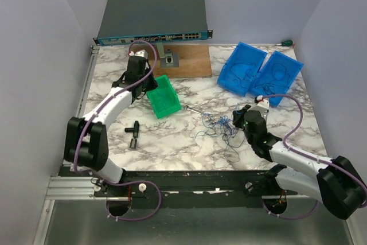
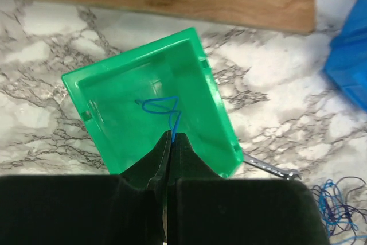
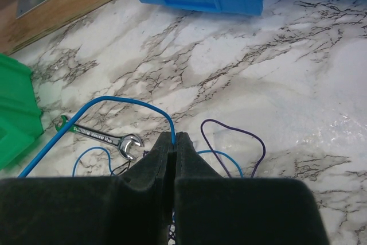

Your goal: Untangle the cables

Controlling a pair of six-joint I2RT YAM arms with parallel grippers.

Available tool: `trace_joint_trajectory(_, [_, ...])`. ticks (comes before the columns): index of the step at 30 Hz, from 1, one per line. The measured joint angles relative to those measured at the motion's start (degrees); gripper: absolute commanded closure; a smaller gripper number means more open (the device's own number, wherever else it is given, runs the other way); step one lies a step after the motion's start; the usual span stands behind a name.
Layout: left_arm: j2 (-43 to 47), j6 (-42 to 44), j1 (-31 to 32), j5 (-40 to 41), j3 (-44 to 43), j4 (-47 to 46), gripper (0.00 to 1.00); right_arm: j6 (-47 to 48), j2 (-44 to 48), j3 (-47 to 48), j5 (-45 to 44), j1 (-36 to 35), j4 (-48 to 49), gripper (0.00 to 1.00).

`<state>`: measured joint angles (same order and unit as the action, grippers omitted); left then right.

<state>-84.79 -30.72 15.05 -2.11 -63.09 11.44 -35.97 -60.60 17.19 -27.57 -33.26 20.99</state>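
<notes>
- Black pads of your left gripper [image 2: 171,137] are pressed together on the end of a blue strand [image 2: 162,107]. The strand curls in a small loop over the floor of the green bin [image 2: 114,124]; you cannot tell whether it touches that floor.
- Your right gripper [image 3: 175,136] is closed just as tight on a second blue wire [image 3: 114,102]. That wire arches up from the fingertips and runs down to the left, crossing the ring end of the silver wrench [image 3: 103,137] in that view.
- Other cables [image 1: 221,125] lie in a loose tangle on the marble table [image 1: 172,147], just left of your right gripper. A dark purple loop [image 3: 235,136] sits beside its fingers.
- Both wrist views lose their lower part to the fingers, so whatever sits under each hand is hidden. From the left wrist only a corner of the tangle shows, cut off at the frame edge. From above, the strands are too fine to trace singly.
- Bare marble runs from the tangle to the near table edge. The wrench lies between green bin and tangle. A black T-shaped tool [image 1: 135,133] sits well apart to the left, and the blue bins [image 1: 226,78] stand beyond the tangle, far right.
</notes>
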Motion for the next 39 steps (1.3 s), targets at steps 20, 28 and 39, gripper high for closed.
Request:
trace_joint_trajectory(20, [-2.73, -0.28, 0.09, -6.82, -1.05, 2.40, 0.16, 5.42, 0.33, 10.10, 15.47, 0.00, -3.69, 0.99])
trace_joint_trajectory(28, [8.00, 1.51, 0.98, -8.79, 1.60, 1.22, 0.04, 5.95, -1.40, 21.14, 25.68, 0.00, -10.40, 0.99])
trace_joint_trajectory(39, [21.70, 8.92, 15.34, -17.35, 18.05, -16.65, 0.04, 5.97, -4.55, 36.81, 31.98, 0.00, -21.09, 0.99])
